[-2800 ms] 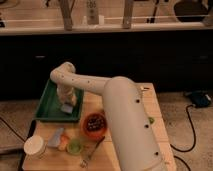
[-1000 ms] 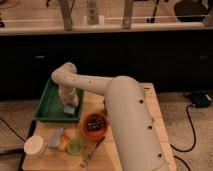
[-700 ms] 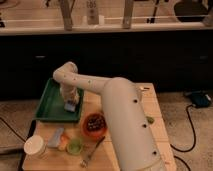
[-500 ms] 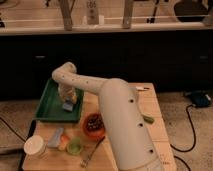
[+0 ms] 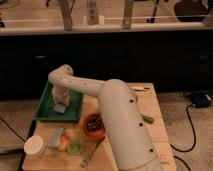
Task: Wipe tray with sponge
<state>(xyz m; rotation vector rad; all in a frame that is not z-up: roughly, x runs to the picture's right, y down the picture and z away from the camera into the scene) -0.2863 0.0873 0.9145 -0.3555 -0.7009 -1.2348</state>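
The dark green tray (image 5: 44,111) lies at the back left of the wooden table. My gripper (image 5: 61,101) points down into the tray's middle. It is shut on the small pale blue-grey sponge (image 5: 61,107), which presses on the tray floor. The white arm (image 5: 117,117) reaches from the lower right across the table to the tray and hides part of the table's middle.
An orange bowl (image 5: 93,125) sits just right of the tray's front corner. A blue-grey wedge (image 5: 55,137), a white cup (image 5: 35,146), a small green cup (image 5: 75,146) and a metal utensil (image 5: 92,152) lie at the front left. A dark counter stands behind the table.
The gripper and the sponge have slid a little to the left across the tray floor. Nothing else on the table has moved.
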